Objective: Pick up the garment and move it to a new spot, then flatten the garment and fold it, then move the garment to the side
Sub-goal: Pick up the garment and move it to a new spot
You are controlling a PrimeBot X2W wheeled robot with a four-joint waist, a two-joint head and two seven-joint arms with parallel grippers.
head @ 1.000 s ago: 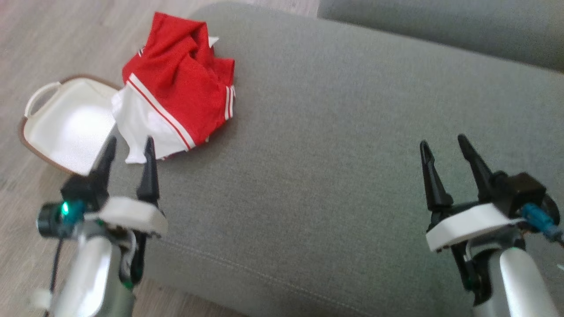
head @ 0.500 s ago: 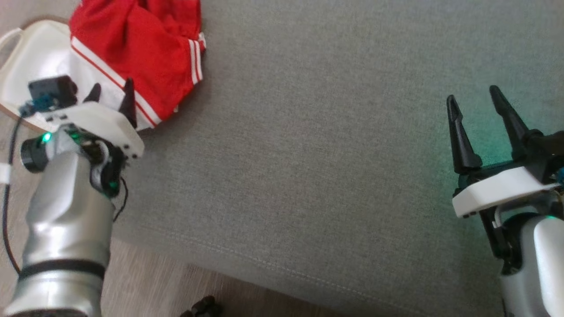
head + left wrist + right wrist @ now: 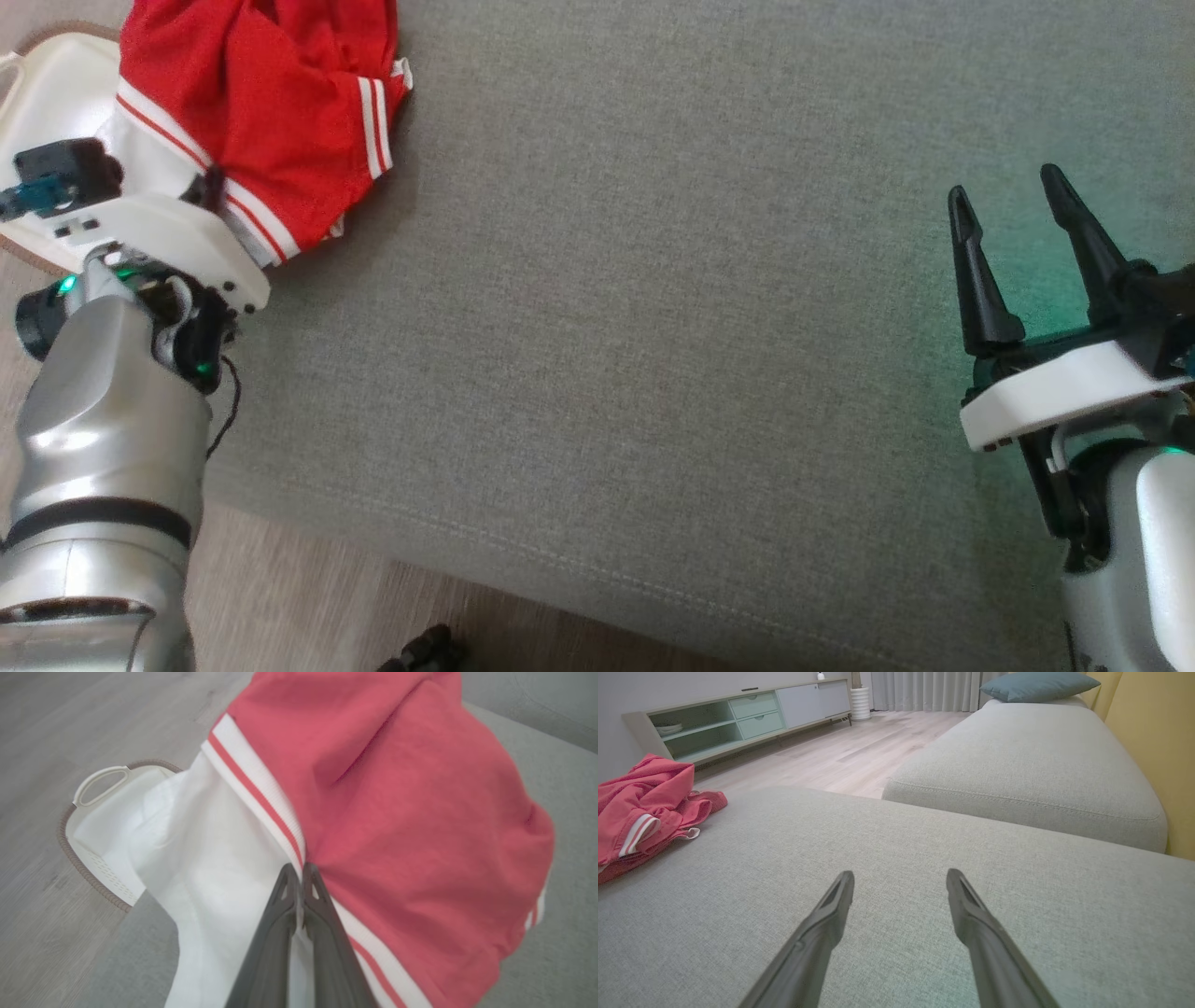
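1. Stretching across the scene, a grey sofa cushion (image 3: 653,327) serves as the work surface. A second grey cushion (image 3: 1017,765) lies beyond it at the far right, with a teal pillow (image 3: 1036,685) at its far end.
2. The red-and-white garment (image 3: 261,103) lies crumpled at the sofa cushion's far left corner, its white part spilling past the cushion's left edge.
3. A white basket (image 3: 93,826) with a woven brown rim stands on the wooden floor (image 3: 70,718) just left of the cushion. The garment's white cloth overlaps it in the head view, but contact cannot be told.
4. The left gripper (image 3: 299,873) is at the garment, its two dark fingers pressed together on the striped band where red meets white — the cloth puckers at the tips.
5. The right gripper (image 3: 1004,182) hovers over bare cushion at the near right, well apart from the garment — fingers spread wide, holding nothing.
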